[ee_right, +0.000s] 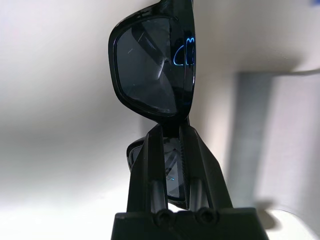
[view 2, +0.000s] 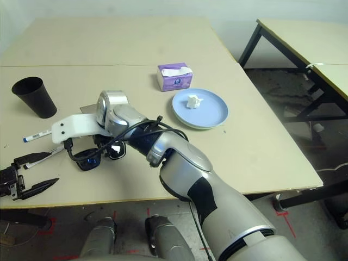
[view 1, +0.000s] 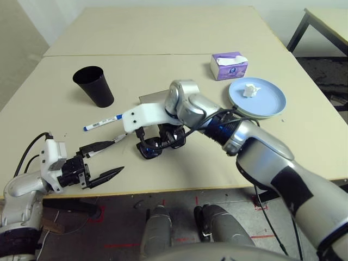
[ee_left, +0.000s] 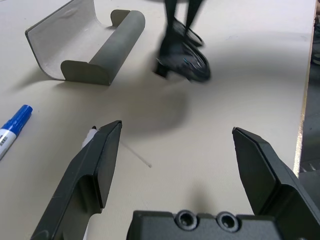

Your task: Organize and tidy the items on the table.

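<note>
Nearest, left gripper (view 1: 103, 161) hung with jaws spread while right gripper (ee_right: 170, 145) pinched sunglasses (view 1: 159, 144) beside the open case (ee_left: 85, 50); pens and cup unsorted

My right arm (view 1: 283, 174) is a run of glossy silver shells with a rounded wrist housing, a black patch on the forearm, a dark blue-black collar at the joint and black cables looping along it. A flat white plastic bracket (view 1: 142, 117) with two small dark holes juts from the wrist. My left arm (view 1: 22, 190) is silver too, ending in a white block and black hardware, with a black cable arching over it. My left gripper (ee_left: 175, 175) carries two matte black tapered fingers (ee_left: 95, 175) above a black base with two round screw holes.
</note>
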Motion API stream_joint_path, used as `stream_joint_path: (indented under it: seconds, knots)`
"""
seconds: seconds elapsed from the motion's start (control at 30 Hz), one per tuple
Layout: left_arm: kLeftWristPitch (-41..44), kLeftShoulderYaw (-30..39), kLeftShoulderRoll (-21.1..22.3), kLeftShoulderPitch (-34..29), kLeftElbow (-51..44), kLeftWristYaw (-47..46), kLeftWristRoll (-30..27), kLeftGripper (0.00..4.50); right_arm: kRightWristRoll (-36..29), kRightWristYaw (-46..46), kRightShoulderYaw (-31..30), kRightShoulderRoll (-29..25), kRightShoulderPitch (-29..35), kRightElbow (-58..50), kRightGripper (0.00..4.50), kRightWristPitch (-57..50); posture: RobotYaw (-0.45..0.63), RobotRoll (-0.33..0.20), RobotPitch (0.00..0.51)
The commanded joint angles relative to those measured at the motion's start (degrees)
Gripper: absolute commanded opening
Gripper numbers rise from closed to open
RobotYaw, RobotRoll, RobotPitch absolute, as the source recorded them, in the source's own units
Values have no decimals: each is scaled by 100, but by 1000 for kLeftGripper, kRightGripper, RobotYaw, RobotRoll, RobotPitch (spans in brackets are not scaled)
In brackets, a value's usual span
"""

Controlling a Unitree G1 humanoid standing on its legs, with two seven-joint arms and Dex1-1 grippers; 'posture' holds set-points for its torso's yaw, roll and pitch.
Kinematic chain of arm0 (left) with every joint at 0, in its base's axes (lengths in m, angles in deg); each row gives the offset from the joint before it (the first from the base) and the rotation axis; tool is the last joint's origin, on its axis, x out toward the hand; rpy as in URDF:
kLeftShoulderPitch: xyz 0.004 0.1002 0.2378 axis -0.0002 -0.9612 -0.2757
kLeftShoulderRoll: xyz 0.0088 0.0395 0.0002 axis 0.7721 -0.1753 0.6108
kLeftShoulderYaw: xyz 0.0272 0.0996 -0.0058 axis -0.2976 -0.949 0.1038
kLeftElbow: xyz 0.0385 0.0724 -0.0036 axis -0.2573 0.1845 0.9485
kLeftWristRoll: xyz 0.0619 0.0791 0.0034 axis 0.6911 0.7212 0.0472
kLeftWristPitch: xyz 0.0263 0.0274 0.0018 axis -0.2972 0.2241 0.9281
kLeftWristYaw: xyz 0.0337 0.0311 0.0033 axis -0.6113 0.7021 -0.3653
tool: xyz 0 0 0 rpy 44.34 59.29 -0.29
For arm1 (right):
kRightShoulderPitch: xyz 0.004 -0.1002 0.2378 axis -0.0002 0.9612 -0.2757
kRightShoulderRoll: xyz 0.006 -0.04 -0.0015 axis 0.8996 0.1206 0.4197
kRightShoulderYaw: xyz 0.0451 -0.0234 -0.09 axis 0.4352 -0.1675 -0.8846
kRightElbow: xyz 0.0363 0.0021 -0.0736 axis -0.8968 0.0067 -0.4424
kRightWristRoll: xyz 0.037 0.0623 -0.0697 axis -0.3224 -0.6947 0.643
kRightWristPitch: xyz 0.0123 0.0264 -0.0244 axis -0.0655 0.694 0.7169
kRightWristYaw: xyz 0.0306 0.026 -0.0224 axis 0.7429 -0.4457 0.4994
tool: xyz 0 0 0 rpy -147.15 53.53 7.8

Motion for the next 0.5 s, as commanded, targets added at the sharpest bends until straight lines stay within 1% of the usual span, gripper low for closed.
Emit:
stream_joint_path:
  seconds: [0.03, 0.23, 0.5]
  knots:
    - [-55, -96, -81, -7, 87, 5, 97, 4500, -62, 247, 241, 141, -349, 559, 141, 347, 36, 0, 141]
    - [-82, -96, -137, -35, 62, -22, 108, 4500, -32, 740, 482, 340, -840, 1666, 141, 1014, 51, 0, 143]
    - [-59, -49, -138, -200, -90, -81, 62, 4500, 111, 1886, 758, 475, -1084, 2854, 141, 1816, 65, 0, 154]
